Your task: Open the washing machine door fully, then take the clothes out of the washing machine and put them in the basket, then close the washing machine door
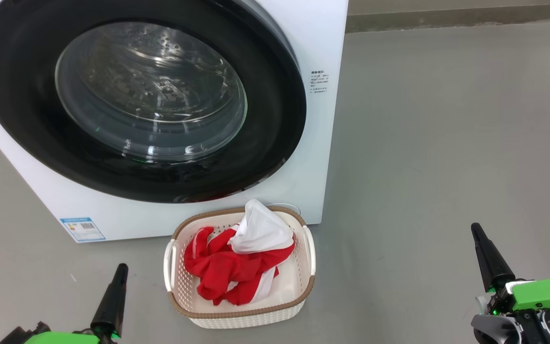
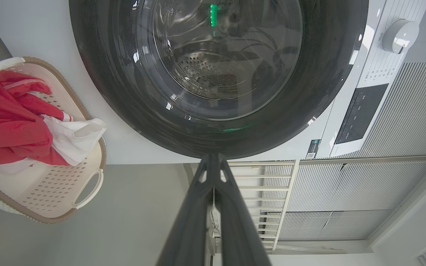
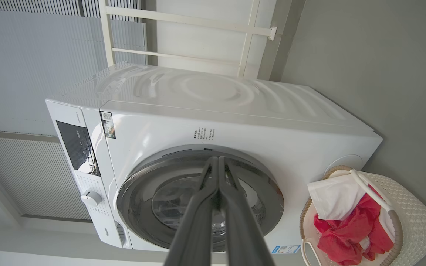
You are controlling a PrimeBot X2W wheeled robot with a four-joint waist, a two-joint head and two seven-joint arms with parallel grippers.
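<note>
Head view shows the washing machine door (image 1: 141, 107) shut, the clothes (image 1: 234, 270) heaped in the basket (image 1: 303, 292) just before the washing machine (image 1: 314, 143); left tool (image 1: 120, 272) and right tool (image 1: 476, 231) are pressed together, empty; the task looks finished

light: bright, even, diffuse | shadows: faint, soft around the basket (image 1: 246, 321) | glare: pale streaks on the washing machine door (image 1: 151, 91) glass | wrist views: lines bow toward edges, nearest foreground soft

The washing machine (image 1: 322, 48) is white, its door (image 1: 12, 95) glossy black-rimmed. The basket (image 1: 246, 321) is perforated cream, its rim woven brown. The clothes (image 1: 227, 272) are red and white.
</note>
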